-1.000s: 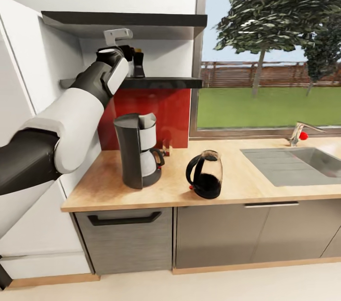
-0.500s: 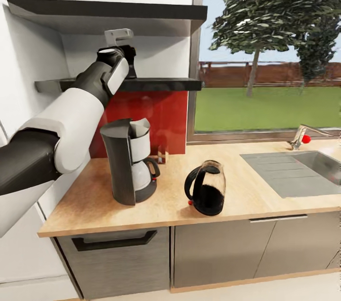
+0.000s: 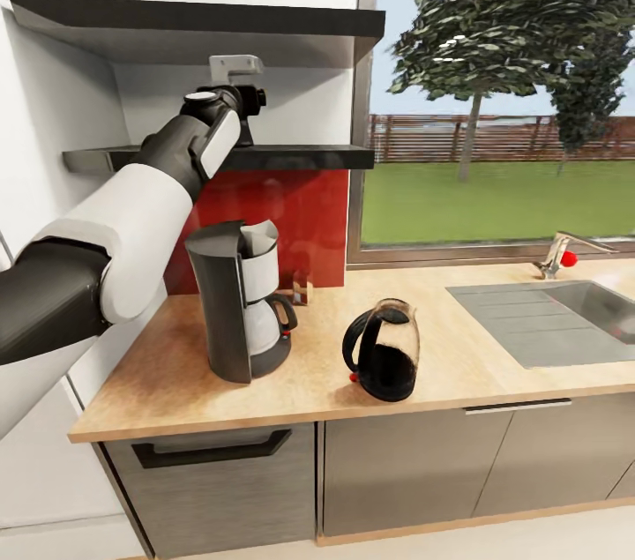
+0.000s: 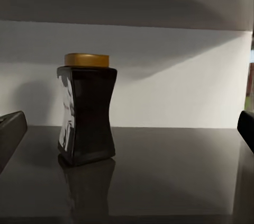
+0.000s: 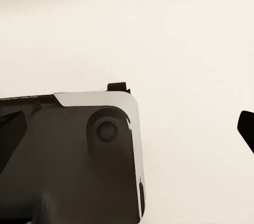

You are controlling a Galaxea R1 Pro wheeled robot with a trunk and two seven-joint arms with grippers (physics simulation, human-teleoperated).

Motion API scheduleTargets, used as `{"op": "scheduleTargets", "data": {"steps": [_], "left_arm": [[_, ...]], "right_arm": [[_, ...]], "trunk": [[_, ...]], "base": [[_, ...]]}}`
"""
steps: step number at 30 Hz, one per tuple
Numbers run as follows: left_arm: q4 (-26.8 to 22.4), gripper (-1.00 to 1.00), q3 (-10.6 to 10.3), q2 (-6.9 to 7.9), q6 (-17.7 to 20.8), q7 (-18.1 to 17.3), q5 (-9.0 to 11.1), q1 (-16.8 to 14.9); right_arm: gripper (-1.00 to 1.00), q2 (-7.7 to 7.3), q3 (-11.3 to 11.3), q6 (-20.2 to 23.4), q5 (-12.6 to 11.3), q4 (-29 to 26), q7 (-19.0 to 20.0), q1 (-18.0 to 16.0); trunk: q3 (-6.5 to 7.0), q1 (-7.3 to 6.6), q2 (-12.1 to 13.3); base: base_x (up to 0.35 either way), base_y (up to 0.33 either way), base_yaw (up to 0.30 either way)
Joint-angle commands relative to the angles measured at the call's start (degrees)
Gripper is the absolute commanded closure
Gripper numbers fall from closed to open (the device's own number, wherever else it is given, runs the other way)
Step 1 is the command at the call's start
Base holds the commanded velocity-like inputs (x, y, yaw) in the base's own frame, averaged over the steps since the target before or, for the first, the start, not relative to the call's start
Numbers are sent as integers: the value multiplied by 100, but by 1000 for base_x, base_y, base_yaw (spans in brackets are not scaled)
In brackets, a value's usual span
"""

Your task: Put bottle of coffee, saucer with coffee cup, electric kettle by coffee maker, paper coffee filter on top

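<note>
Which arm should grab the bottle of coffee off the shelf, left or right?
Left. The left gripper is raised to the kitchen shelf, and its wrist view shows the bottle of coffee upright between its open fingers.

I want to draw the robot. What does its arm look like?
The left arm is chunky and round: black near the shoulder, then a shiny white shell, then black with a white panel. A light grey bracket sits at the wrist. The claw's fingers are dark.

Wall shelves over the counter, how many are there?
2. The kitchen shelf is the lower one, holding the bottle of coffee; the upper shelf runs just above the left gripper.
</note>
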Motion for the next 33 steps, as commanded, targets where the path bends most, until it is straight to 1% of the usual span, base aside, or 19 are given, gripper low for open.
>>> {"op": "scheduleTargets", "data": {"steps": [1,4,6,12,18,21,22,23,27,33], "left_arm": [[-9,-100,-46,10,28,46,60,-1],[-2,-100,-39,75,50,43,63,-5],[-6,-100,-44,161,50,42,65,-1],[-18,-100,-56,180,47,42,68,-1],[-24,-100,-54,185,43,42,60,-1],[-25,-100,-49,184,50,42,-89,-1],[-29,-100,-51,182,38,42,-209,-1],[-32,-100,-51,182,33,42,-253,-1],[-122,-100,-50,188,30,42,-329,-1],[-155,-100,-35,213,47,42,-344,-1]], "right_arm": [[-100,-1,43,-19,-61,8,28,-2],[-100,-1,47,-14,-54,9,28,-2],[-100,-1,49,-12,-52,9,29,-2],[-100,-1,49,-11,-50,10,33,-2],[-100,9,49,-11,-43,10,35,-2],[-100,16,49,-11,-43,10,34,-2],[-100,16,49,-11,-43,10,35,-2],[-100,16,49,-11,-43,10,35,-2],[-100,16,49,-11,-43,10,35,-2],[-100,16,49,-11,-43,10,35,-2]], "trunk": [[-2,2,-4],[-2,2,-4],[-2,2,-4],[-2,2,-4],[-2,2,-4],[-2,2,-4],[-2,2,-4],[-2,2,-4],[-2,2,-4],[-2,2,-4]], "base": [[0,0,0],[24,0,0],[231,0,0],[301,0,0],[40,0,0],[280,0,0],[103,0,0],[66,0,0],[27,0,0],[63,45,0]]}}
